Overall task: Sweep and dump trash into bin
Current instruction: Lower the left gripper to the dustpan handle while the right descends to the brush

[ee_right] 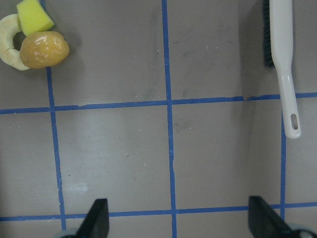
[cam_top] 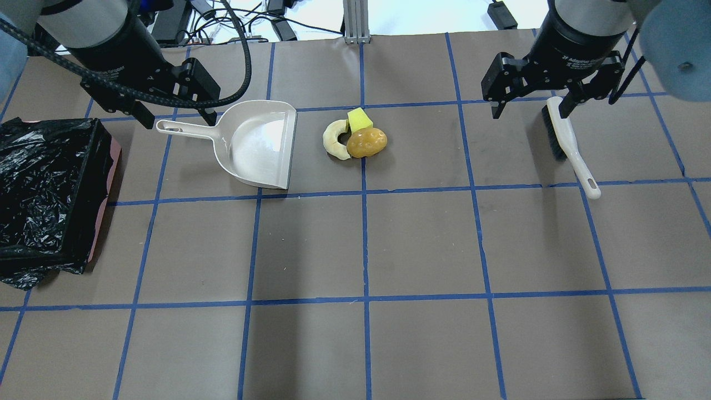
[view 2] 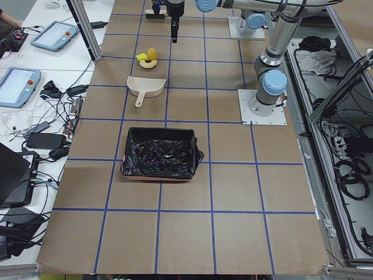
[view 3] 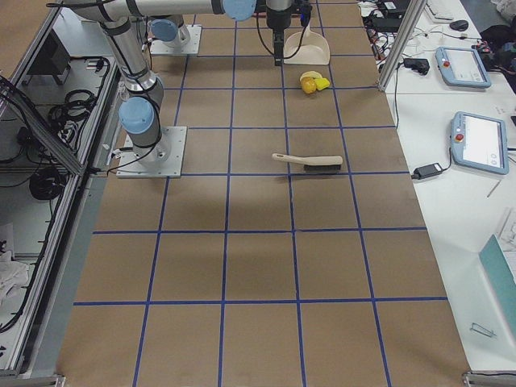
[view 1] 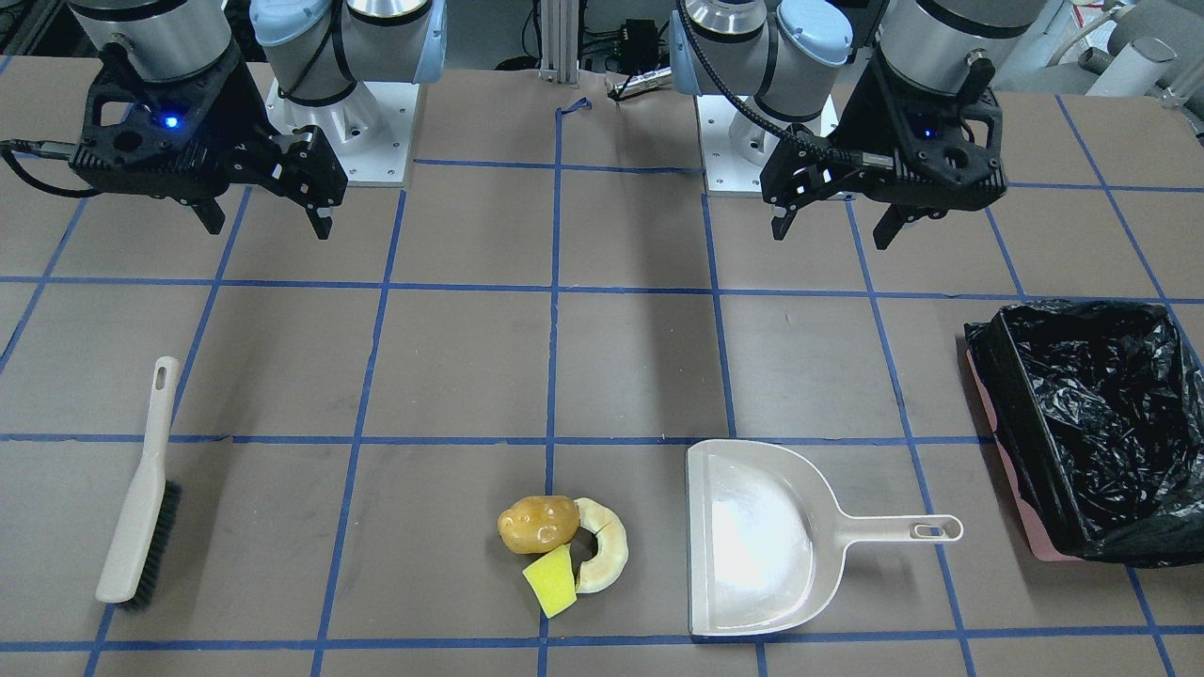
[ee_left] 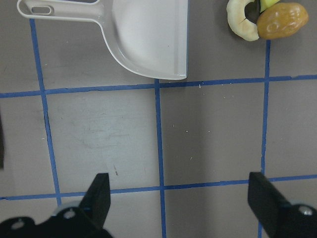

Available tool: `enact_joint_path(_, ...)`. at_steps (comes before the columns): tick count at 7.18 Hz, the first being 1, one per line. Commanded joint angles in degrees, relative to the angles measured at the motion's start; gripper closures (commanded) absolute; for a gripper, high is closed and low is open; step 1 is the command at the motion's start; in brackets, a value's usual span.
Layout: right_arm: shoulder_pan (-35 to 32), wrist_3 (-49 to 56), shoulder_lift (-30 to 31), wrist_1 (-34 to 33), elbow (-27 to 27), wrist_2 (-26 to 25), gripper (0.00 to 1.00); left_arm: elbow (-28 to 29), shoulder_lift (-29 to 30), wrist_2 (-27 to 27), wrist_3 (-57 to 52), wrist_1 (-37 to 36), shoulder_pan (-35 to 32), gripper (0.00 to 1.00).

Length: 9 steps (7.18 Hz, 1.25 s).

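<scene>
The bin (cam_top: pixel 55 183) runs off the overhead view's left edge; the brush (ee_right: pixel 285 64) is fully in frame

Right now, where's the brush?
In the overhead view the brush lies flat on the table at the right side, well right of the trash, with its handle pointing back toward the robot.

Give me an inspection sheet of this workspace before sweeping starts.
Surface: brown table mat with blue tape grid.
Job's things: golden-brown potato-like lump, pale cream ring slice and yellow wedge block touching in one cluster; black-bagged rectangular bin at the left arm's end; cream plastic dustpan empty, mouth toward the cluster; cream hand brush lying flat.
Clutter: nothing seen.
Pincers: left pincer and right pincer open, empty, above the table.
Cables: black braided cable along the left arm.
Surroundings: touchscreen pendants on side benches.
</scene>
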<state>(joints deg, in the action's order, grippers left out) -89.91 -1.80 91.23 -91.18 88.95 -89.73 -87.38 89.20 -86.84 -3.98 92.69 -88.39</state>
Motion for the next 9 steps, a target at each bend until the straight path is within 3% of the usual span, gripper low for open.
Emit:
enact_joint_path(1,0.2,2.5,-0.4,-0.8,0.2,-0.6,0.03,-2.6,0.2,0.1,-11.2,-0.7,1.5,0.0)
enact_joint_path(3,4.8,4.2,-2.2,-0.7,3.2,-0.6,0.0,-3.1,4.1,-0.7,-27.9,-9.8,3.2,0.0)
enact_joint_path(5,12.2,11.4,-6.7,-1.5,5.6,-0.6,0.01,-3.1,6.9,-1.0,-47.0,-11.3,9.2,0.01)
enact_joint_path(7,17.5,16.4,-13.9,-8.7,7.9,-4.5,0.01,-2.8,10.4,-1.1,-64.7,-11.6,11.7,0.06)
enact_joint_path(9,19.2,19.0,-19.6,-20.5,12.2,-6.9,0.01,-2.4,14.0,-1.1,-79.6,-12.8,14.8,0.09)
